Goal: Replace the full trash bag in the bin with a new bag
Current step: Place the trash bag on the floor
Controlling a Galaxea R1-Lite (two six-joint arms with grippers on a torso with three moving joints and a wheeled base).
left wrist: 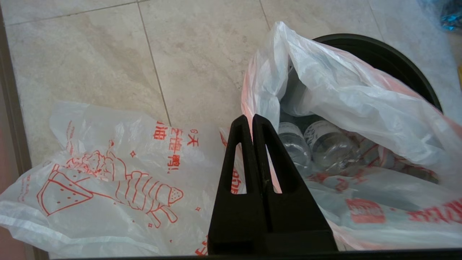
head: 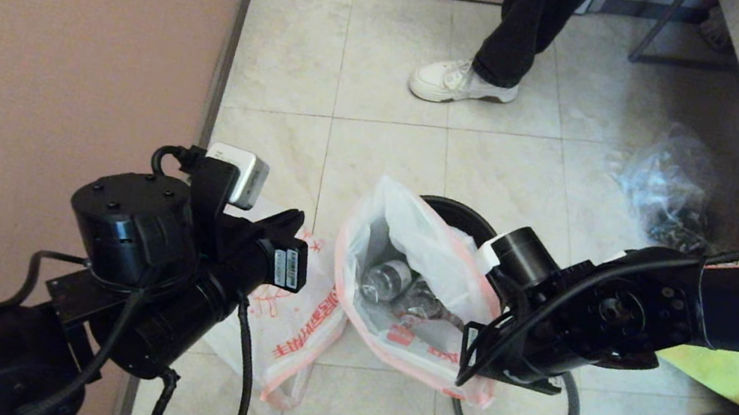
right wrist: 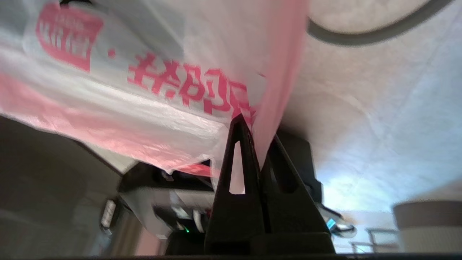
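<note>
Bin (head: 453,213) mostly hidden behind the full trash bag (head: 406,260); only a dark arc of rim shows. Right claw (right wrist: 258,133) hidden under its arm from the head camera. New bag (left wrist: 108,180) cut off by the left wrist frame edge. Bottle labels (left wrist: 317,131) too small to read.

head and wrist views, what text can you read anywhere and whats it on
No text reads for certain.
new bag: red Chinese characters, creased, unreadable.
full bag: red characters and red block label, blurred.
left arm sticker: barcode print, too small.
</note>
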